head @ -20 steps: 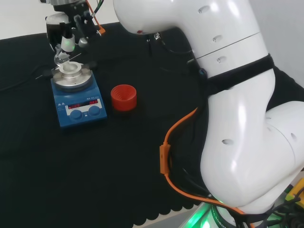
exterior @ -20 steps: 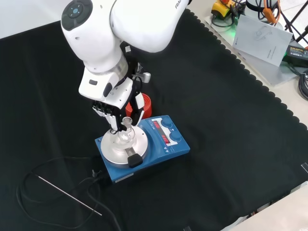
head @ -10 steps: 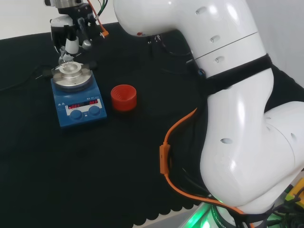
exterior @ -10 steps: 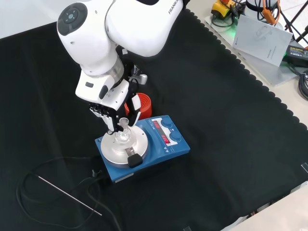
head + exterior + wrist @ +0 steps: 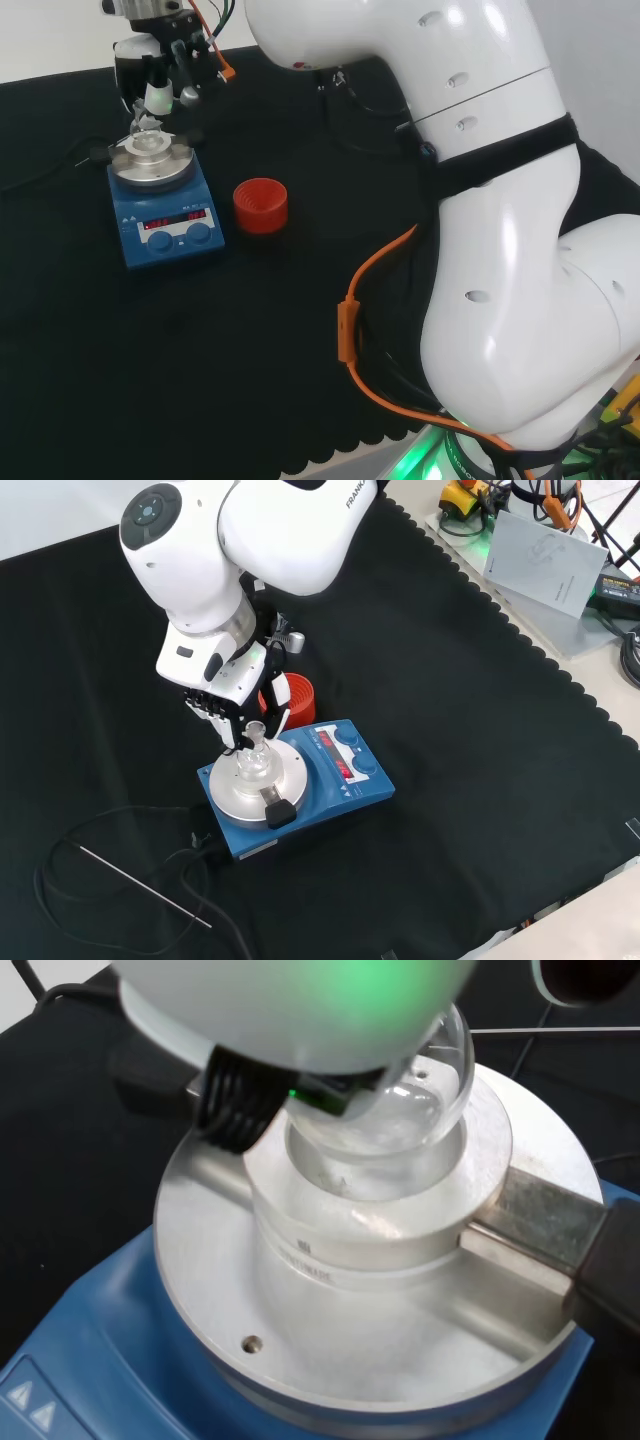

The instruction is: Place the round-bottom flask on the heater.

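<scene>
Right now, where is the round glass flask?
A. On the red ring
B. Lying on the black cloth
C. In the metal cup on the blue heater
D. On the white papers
C: the flask sits in the metal cup on the heater, with the hand at its neck.

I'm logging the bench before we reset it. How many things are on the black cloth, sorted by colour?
Blue: 1, the blue heater with the round metal top.
Red: 1, the red ribbed ring stand.
Clear: 1, the clear glass round-bottom flask sitting on the heater.
Metal: 1, the thin metal rod.
Total: 4.
</scene>
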`<act>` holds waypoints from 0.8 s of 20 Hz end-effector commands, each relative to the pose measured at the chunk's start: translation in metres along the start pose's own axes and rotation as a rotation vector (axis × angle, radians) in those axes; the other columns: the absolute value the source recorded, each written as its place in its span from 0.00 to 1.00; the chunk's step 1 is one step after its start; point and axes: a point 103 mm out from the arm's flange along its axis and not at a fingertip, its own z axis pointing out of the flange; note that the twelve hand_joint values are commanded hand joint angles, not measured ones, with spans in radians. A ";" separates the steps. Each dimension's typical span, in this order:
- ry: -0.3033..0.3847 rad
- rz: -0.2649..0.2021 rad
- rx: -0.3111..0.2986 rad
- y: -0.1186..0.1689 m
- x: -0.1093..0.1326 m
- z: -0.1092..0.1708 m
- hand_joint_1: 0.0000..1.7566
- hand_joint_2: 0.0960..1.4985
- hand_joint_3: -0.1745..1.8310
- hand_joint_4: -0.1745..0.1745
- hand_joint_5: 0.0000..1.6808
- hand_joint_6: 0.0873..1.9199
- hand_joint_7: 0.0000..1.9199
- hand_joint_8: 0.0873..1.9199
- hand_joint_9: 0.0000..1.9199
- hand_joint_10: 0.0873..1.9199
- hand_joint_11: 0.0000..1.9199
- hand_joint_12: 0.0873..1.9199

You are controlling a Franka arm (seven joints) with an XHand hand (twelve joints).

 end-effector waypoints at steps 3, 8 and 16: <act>-0.002 0.001 0.009 0.000 0.000 0.007 0.76 0.27 0.56 0.00 0.74 0.32 0.77 0.29 0.87 0.16 0.83 0.48; -0.001 -0.006 0.014 0.002 0.003 0.010 0.76 0.27 0.56 0.00 0.74 0.32 0.77 0.29 0.87 0.16 0.83 0.48; -0.001 -0.020 0.020 0.005 0.006 0.015 0.76 0.27 0.56 0.00 0.74 0.32 0.77 0.29 0.87 0.16 0.83 0.48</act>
